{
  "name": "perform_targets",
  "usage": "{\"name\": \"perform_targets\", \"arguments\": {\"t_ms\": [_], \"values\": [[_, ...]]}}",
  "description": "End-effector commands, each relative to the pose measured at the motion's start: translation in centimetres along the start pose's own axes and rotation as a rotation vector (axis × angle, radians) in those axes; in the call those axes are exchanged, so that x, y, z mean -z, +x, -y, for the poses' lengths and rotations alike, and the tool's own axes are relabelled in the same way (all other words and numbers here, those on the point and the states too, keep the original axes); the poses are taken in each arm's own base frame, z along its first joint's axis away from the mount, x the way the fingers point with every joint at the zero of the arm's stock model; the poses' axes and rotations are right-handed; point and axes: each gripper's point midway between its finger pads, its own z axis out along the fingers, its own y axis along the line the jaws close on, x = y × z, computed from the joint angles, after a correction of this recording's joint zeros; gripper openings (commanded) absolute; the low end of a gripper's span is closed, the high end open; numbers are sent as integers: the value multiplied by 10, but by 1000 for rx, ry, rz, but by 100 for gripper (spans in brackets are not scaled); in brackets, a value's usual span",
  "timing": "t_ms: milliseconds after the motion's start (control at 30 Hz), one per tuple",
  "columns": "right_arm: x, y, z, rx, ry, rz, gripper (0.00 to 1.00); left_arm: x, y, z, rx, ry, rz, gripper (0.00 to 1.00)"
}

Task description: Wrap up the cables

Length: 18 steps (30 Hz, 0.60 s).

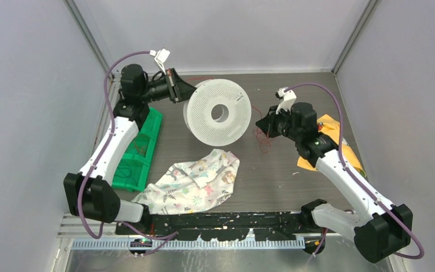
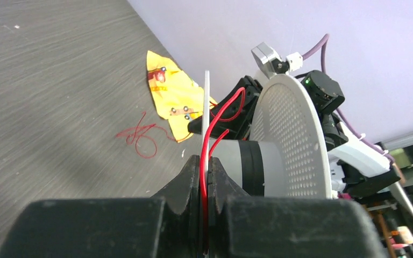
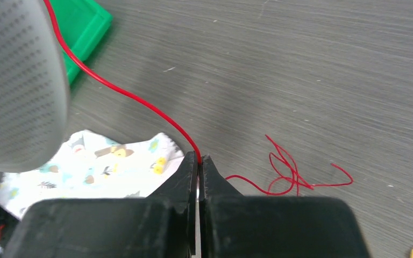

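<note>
Two grippers, one cable; entries run left to right.

1. Green tray: lay at the left, beside the left arm.
2. Left gripper: clenched on the thin rim of the spool's flange, with a strand of the red cable running between its jaws alongside that rim.
3. Spool: white, perforated, held up in the air, one face turned up toward the top camera. It was clear of the table.
4. Patterned cloth: lay nearer the arm bases than the spool, apart from it.
5. Red cable: led from the spool rightward in a shallow curve to the right gripper, its long axis roughly left to right. The slack lay as a loose tangle on the table just beyond.
6. Right gripper: clenched on the cable, right of the spool, and the nearer arm to the slack. Judged: the next turn depends on carrying this stretch round the hub.
7. Yellow packet: lay beside the right arm.
</note>
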Motion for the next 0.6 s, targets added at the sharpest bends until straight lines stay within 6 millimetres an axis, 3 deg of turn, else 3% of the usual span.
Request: {"name": "perform_targets", "arguments": {"t_ms": [0,133,233,367,567], "values": [[2,-23,-33,-79,-133,3,1,0,-43,38,37,178,186,0],[-3,-24,-49,-136,-185,-32,1,-3,-62,28,110,142,292,0],[-6,-23,-61,-128,-210,-39,1,-1,-75,9,170,49,406,1],[-12,-22,-78,-158,-244,-53,0,15,-88,-18,199,-128,573,0],[-19,-31,-108,-266,-348,-30,1,41,-86,-32,147,-463,658,1]]}}
